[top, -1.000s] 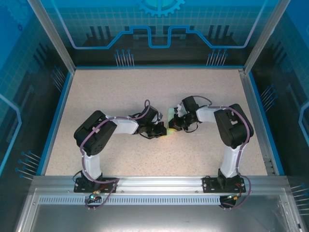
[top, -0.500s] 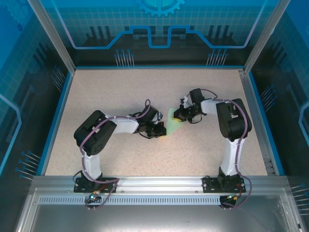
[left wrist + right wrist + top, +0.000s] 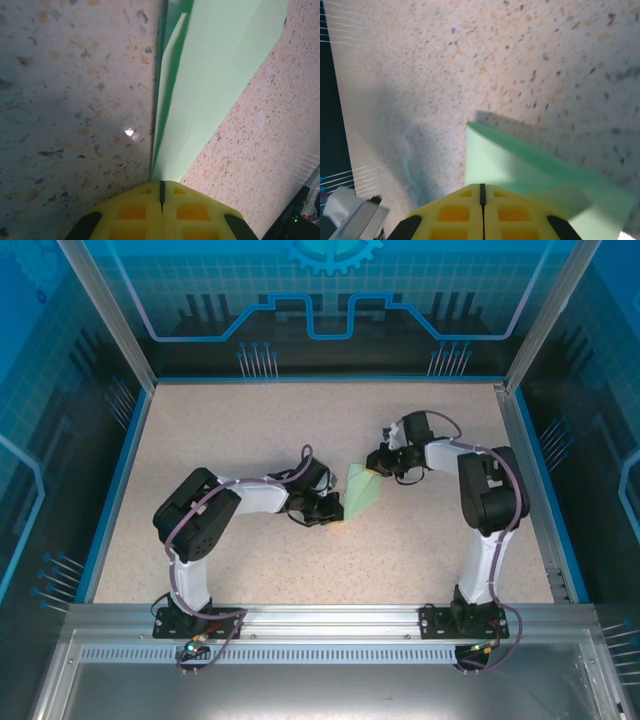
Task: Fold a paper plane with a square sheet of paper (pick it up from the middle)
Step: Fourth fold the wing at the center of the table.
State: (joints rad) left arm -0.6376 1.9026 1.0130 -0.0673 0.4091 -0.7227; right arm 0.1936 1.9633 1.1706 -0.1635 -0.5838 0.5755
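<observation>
The pale mint-green paper plane (image 3: 360, 488) lies on the speckled table as a narrow folded kite, its tip toward the left arm. My left gripper (image 3: 335, 510) is shut on that tip. In the left wrist view the paper plane (image 3: 215, 75) runs out from the closed yellow jaws of the left gripper (image 3: 161, 182), one flap raised along the crease. My right gripper (image 3: 378, 468) is shut at the wide far end. In the right wrist view the paper plane (image 3: 520, 165) spreads just past the closed tips of the right gripper (image 3: 481, 186); whether they still pinch it I cannot tell.
A speckled beige table (image 3: 250, 420) is bounded by a blue rim (image 3: 120, 480) and glass walls. An aluminium rail (image 3: 320, 615) with both arm bases runs along the near edge.
The right gripper has slid away from the left gripper, up and to the right along the paper, leaving more of the green sheet showing. The left arm has stayed in place.
</observation>
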